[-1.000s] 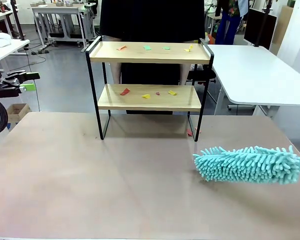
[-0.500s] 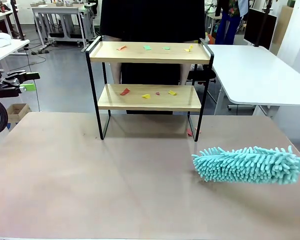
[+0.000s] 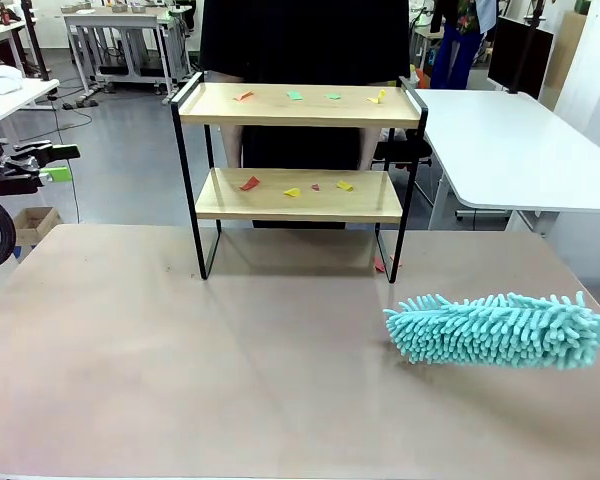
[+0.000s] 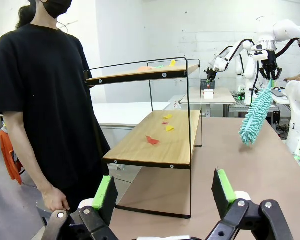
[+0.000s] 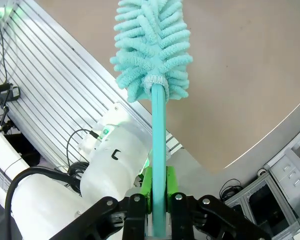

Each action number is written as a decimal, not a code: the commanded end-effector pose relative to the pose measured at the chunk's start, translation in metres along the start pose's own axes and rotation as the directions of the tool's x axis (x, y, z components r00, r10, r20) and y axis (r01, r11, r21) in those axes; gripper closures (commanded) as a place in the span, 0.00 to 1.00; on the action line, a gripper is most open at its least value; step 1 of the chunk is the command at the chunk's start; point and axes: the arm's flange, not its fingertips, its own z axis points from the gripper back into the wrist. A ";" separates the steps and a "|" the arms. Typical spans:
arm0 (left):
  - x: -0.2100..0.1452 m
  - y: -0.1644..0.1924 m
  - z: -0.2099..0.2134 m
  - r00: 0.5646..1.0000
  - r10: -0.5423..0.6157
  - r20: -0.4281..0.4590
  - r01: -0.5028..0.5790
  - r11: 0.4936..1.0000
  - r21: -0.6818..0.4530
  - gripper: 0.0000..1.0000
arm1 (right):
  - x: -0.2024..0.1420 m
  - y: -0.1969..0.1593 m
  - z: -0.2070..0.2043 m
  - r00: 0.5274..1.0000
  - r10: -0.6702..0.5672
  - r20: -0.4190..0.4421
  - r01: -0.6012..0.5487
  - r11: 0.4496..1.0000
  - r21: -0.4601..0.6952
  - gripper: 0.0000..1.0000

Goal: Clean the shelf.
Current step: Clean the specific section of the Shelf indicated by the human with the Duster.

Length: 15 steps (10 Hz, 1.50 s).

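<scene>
Where the front view crosses the brown tabletop [image 3: 180, 380], the two-tier shelf of light wooden boards in a thin black metal frame [image 3: 298, 105] stands far-centre, with coloured paper scraps [image 3: 250, 183] on both boards and the fluffy teal duster [image 3: 495, 328] low at right. In the left wrist view, my left claw [image 4: 163, 187] stands wide apart and empty, facing the shelf's end. In the right wrist view, my right claw [image 5: 158, 187] is clamped on the duster's handle.

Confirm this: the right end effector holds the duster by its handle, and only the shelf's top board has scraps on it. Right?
Not quite. The right end effector does hold the duster by its handle, but the shelf has scraps on both boards: the top board and the lower board. The front view shows it.
</scene>
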 end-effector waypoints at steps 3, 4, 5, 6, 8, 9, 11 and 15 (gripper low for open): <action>0.002 -0.001 0.000 1.000 -0.012 -0.001 0.012 1.000 -0.004 0.00 | 0.000 0.000 0.000 1.000 -0.013 -0.001 0.013 1.000 -0.003 0.87; 0.002 -0.001 0.000 1.000 -0.012 -0.001 0.012 1.000 -0.004 0.00 | 0.000 0.000 0.000 1.000 -0.013 -0.001 0.013 1.000 -0.003 0.87; 0.002 -0.001 0.000 1.000 -0.012 -0.001 0.012 1.000 -0.004 0.00 | 0.000 0.000 0.000 1.000 -0.013 -0.001 0.013 1.000 -0.003 0.87; 0.002 -0.001 0.000 1.000 -0.012 -0.001 0.012 1.000 -0.004 0.00 | 0.000 0.000 0.000 1.000 -0.013 -0.001 0.013 1.000 -0.003 0.87; 0.002 -0.001 0.000 1.000 -0.012 -0.001 0.012 1.000 -0.004 0.00 | 0.000 0.000 0.000 1.000 -0.013 -0.001 0.013 1.000 -0.003 0.87; 0.002 -0.001 0.000 1.000 -0.012 -0.001 0.012 1.000 -0.004 0.00 | 0.000 0.000 0.000 1.000 -0.013 -0.001 0.013 1.000 -0.003 0.87; 0.002 -0.001 0.000 1.000 -0.012 -0.001 0.012 1.000 -0.004 0.00 | 0.000 0.000 0.000 1.000 -0.013 -0.001 0.013 1.000 -0.003 0.87; 0.002 -0.001 0.000 1.000 -0.012 -0.001 0.012 1.000 -0.004 0.00 | 0.000 0.000 0.000 1.000 -0.013 -0.001 0.013 1.000 -0.003 0.87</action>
